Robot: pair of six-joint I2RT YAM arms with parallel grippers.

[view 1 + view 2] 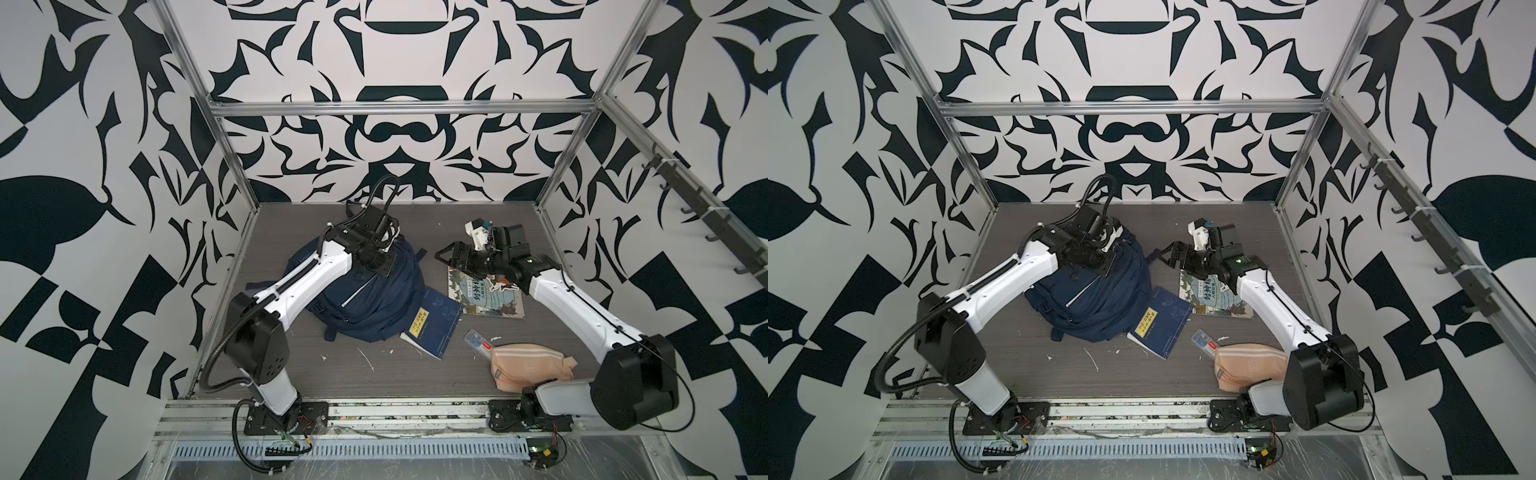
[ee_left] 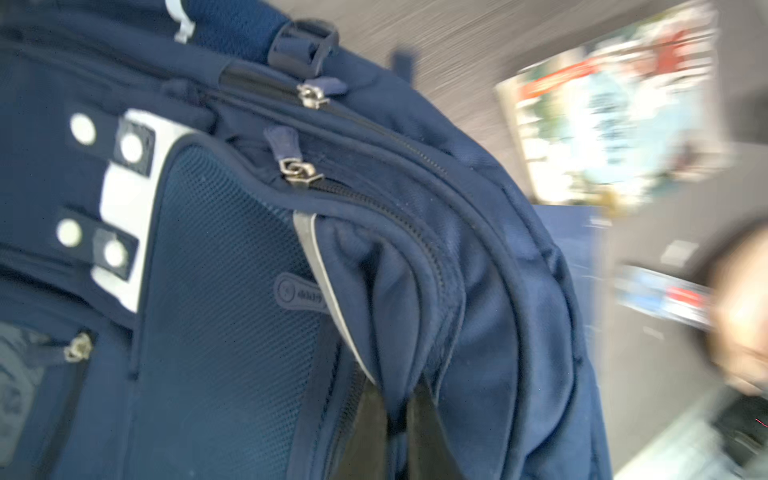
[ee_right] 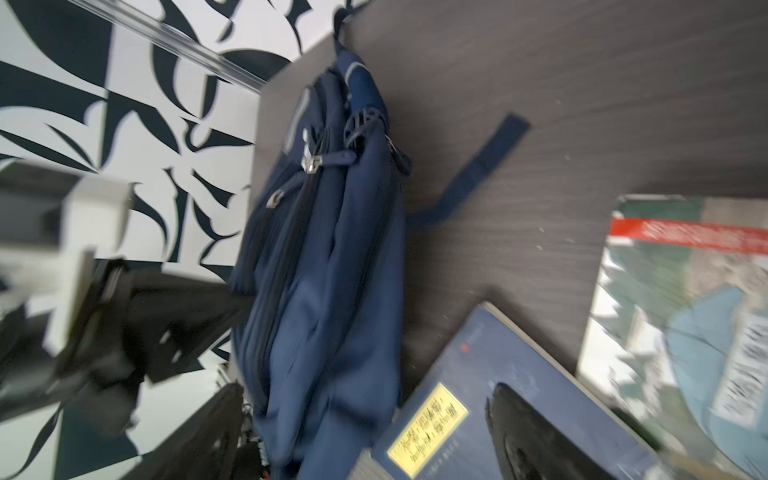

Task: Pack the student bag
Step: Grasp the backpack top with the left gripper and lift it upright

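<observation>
The student bag (image 1: 374, 303) (image 1: 1100, 299), navy with white stripes, lies on the left half of the table. My left gripper (image 2: 399, 419) is shut on a fold of the bag's (image 2: 232, 291) fabric beside a front zip. In both top views this gripper (image 1: 383, 267) (image 1: 1105, 266) sits on the bag's upper part. My right gripper (image 1: 446, 255) (image 1: 1165, 254) hovers open just right of the bag, above the table. In the right wrist view the bag (image 3: 328, 249) shows between its dark fingers (image 3: 536, 436), and they hold nothing.
A navy book with a yellow label (image 1: 434, 326) (image 1: 1160, 328) (image 3: 498, 374) lies flat at the bag's right side. An illustrated book (image 1: 490, 297) (image 1: 1217, 299) lies under the right arm. A clear case (image 1: 478, 340) and a peach striped pouch (image 1: 528, 359) (image 1: 1250, 365) lie front right.
</observation>
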